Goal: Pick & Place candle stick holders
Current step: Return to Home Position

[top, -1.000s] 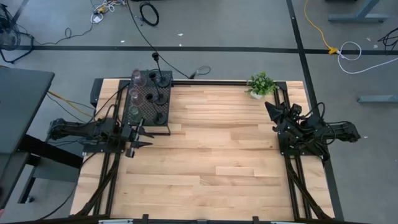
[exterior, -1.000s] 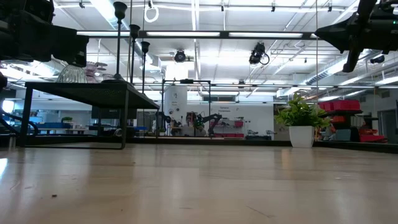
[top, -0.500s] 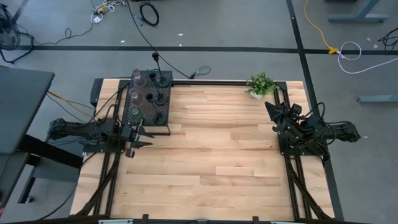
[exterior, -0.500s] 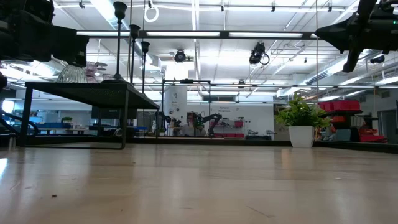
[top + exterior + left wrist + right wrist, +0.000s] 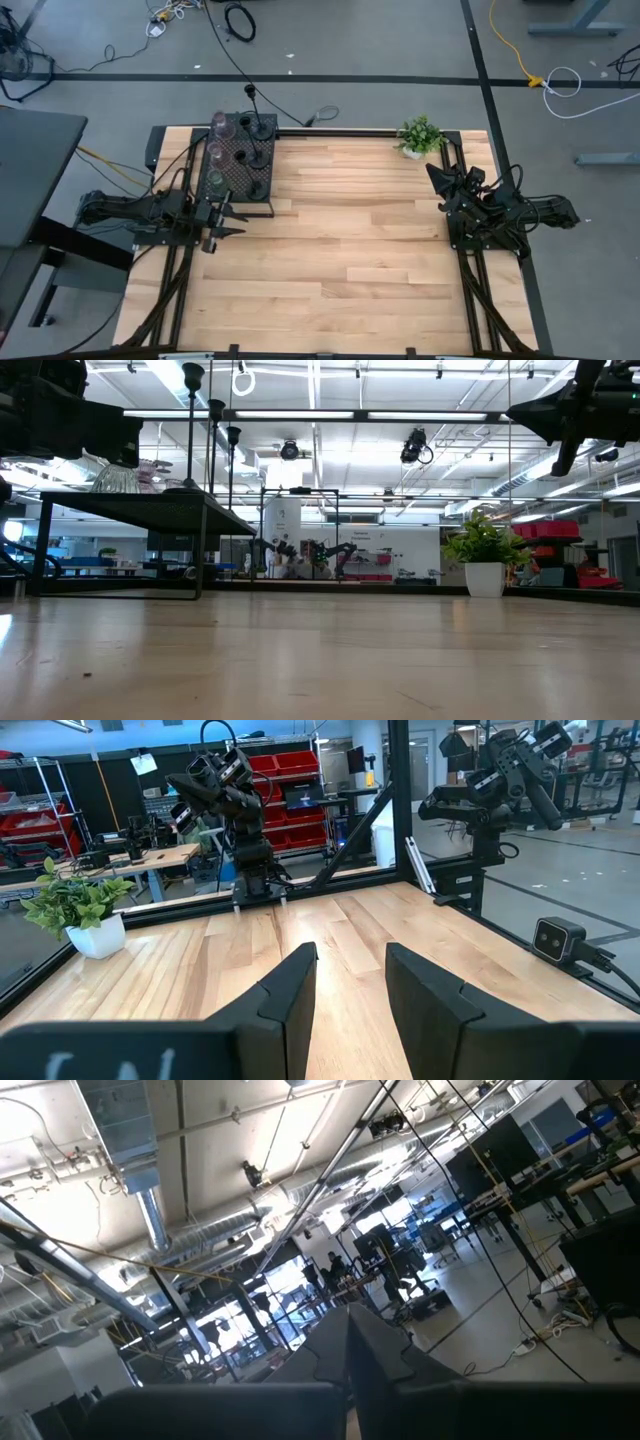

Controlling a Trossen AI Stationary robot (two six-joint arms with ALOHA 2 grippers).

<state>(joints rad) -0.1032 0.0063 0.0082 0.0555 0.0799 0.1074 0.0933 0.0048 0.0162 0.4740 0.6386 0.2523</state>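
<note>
All six candle stick holders (image 5: 262, 127) are sitting on top of the black mesh shelf (image 5: 238, 172) at the far left of the table (image 5: 350, 260); three thin black stems (image 5: 256, 157) line up along its right side, and down its left side go two pink goblets (image 5: 222, 127) with the squat olive one (image 5: 214, 180) nearest; in the low view the stems stick up well above everything else on there. The left gripper (image 5: 232, 218) hovers just on the near side of the shelf by the left edge; its fingers (image 5: 290, 990) are apart with nothing between them. The right gripper (image 5: 438, 178) is over at the right edge, not far from the little potted plant (image 5: 420, 135); its fingers (image 5: 320, 1355) are pressed together, empty, aimed out roughly level, tipped slightly upward.
</note>
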